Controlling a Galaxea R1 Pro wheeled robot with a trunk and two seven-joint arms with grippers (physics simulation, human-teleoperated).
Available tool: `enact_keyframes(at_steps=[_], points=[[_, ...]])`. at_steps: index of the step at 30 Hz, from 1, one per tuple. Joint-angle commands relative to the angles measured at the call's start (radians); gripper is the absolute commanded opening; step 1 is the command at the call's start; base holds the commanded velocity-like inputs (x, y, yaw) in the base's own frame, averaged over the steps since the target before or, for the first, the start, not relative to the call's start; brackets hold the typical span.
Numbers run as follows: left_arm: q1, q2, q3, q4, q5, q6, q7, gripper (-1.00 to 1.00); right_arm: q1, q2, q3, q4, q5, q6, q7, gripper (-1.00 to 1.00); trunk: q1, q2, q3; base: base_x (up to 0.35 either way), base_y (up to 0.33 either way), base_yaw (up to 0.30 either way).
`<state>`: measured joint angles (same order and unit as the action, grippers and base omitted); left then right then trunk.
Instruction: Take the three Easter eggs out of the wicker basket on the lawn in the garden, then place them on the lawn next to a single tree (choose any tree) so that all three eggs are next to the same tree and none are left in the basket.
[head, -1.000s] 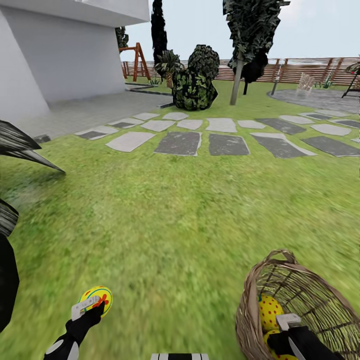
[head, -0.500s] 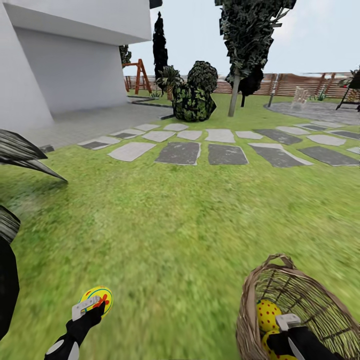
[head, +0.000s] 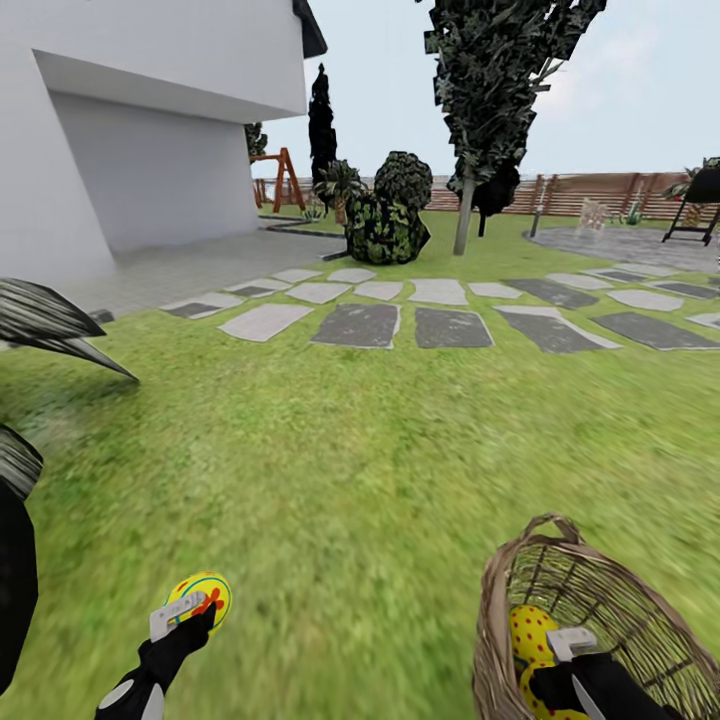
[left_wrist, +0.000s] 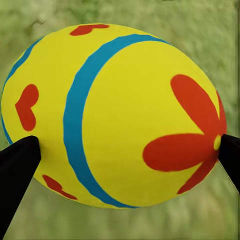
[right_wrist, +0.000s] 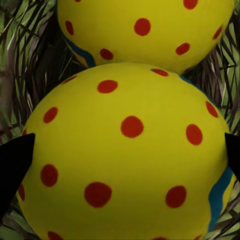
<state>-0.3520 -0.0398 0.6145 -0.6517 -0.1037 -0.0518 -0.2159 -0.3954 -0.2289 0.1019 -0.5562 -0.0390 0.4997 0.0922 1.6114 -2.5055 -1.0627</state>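
Note:
My left gripper (head: 190, 612) is shut on a yellow Easter egg (head: 200, 598) with a blue band and red flower, held just above the lawn (head: 340, 470) at the near left. In the left wrist view the egg (left_wrist: 115, 115) sits between both fingertips (left_wrist: 17, 170). The wicker basket (head: 600, 590) stands on the grass at the near right. My right gripper (head: 562, 668) reaches inside it, shut on a red-dotted egg (right_wrist: 125, 155). A second dotted egg (right_wrist: 145, 27) lies touching it, deeper in the basket (right_wrist: 30, 65).
Grey stepping stones (head: 360, 325) cross the grass ahead. Beyond them stand a slim-trunked dark tree (head: 465, 205), bushes (head: 388, 215) and a slat fence (head: 590, 192). A white building (head: 130, 150) is at the left. Dark spiky leaves (head: 45, 325) jut in at the left edge.
The head camera has tilted upward, so the whole scene sits slightly lower in the picture. Both grippers hold as before, and the eggs and basket have not moved.

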Motion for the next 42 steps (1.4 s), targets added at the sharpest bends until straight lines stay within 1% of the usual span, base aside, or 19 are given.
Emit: enact_keyframes(at_steps=[1,6,8,10,12,25,33,35,36,37,38,39,40,41,42], points=[[-0.001,-0.002,0.008,0.000,-0.011,-0.003,-0.008,-1.00,0.000,-0.001,0.006,-0.001,-0.004,0.005,0.000,-1.00,-0.001,0.000,0.003,0.000,0.000,0.000],[-0.001,-0.002,0.007,0.000,-0.011,-0.002,-0.008,-1.00,0.000,0.002,0.008,-0.001,-0.003,0.005,0.000,-1.00,-0.003,0.001,0.022,0.000,0.000,0.000],[-0.001,-0.002,0.007,0.001,-0.013,-0.002,-0.008,-1.00,0.000,0.014,0.007,0.000,-0.002,0.005,-0.001,-1.00,-0.004,0.002,0.030,0.000,0.000,0.000],[-0.001,-0.002,0.005,0.026,-0.013,-0.002,-0.006,-1.00,0.000,0.018,0.007,0.001,-0.002,0.005,-0.002,-1.00,-0.005,0.002,0.038,0.000,0.000,0.000],[-0.001,-0.007,0.005,0.030,-0.013,-0.003,-0.005,-1.00,0.000,0.019,0.007,0.001,-0.002,0.005,-0.002,-1.00,-0.006,0.002,0.046,0.000,0.000,0.000],[-0.001,-0.008,0.005,0.030,-0.013,-0.003,-0.005,-1.00,0.000,0.018,0.006,-0.001,-0.004,0.005,-0.001,-1.00,-0.011,0.006,0.096,0.000,0.000,0.000],[-0.001,-0.008,0.005,0.030,-0.013,-0.003,-0.006,-1.00,0.000,0.022,0.007,-0.001,-0.004,0.005,-0.001,-1.00,-0.042,0.062,0.121,0.000,0.000,0.000],[-0.002,-0.008,0.004,0.029,-0.014,0.016,-0.009,-1.00,0.000,0.022,0.007,-0.001,-0.004,0.005,-0.002,-1.00,-0.050,0.076,0.127,0.000,0.000,0.000],[-0.002,-0.006,0.003,0.020,-0.014,0.079,-0.009,-1.00,0.000,0.022,0.007,-0.001,-0.004,0.005,-0.001,-1.00,-0.054,0.083,0.130,0.000,0.000,0.000],[-0.002,-0.004,0.003,0.001,-0.013,0.181,-0.009,-1.00,0.000,0.022,0.007,-0.001,-0.004,0.005,-0.002,-1.00,-0.057,0.090,0.133,0.000,0.000,0.000],[-0.002,-0.005,0.001,-0.023,-0.014,0.306,-0.009,-1.00,0.000,0.022,0.007,-0.001,-0.004,0.005,-0.002,-1.00,-0.061,0.097,0.137,0.000,0.000,0.000],[-0.002,-0.003,-0.034,-0.063,-0.014,0.468,-0.010,-1.00,0.000,0.021,0.006,-0.002,-0.004,0.005,-0.002,-1.00,-0.065,0.104,0.140,0.000,0.000,0.000],[-0.002,0.000,-0.075,-0.111,-0.013,0.565,-0.007,-1.00,0.000,0.021,0.005,-0.003,-0.004,0.005,-0.002,-1.00,-0.069,0.111,0.143,0.000,0.000,0.000],[-0.002,0.003,-0.098,-0.146,-0.014,0.615,-0.003,-1.00,0.000,0.020,0.004,-0.004,-0.004,0.005,-0.002,-1.00,-0.073,0.118,0.146,0.000,0.000,0.000],[-0.002,0.003,-0.109,-0.154,-0.015,0.629,-0.001,-1.00,0.000,0.018,0.003,-0.005,-0.004,0.005,-0.002,-1.00,-0.077,0.125,0.149,0.000,0.000,0.000]])
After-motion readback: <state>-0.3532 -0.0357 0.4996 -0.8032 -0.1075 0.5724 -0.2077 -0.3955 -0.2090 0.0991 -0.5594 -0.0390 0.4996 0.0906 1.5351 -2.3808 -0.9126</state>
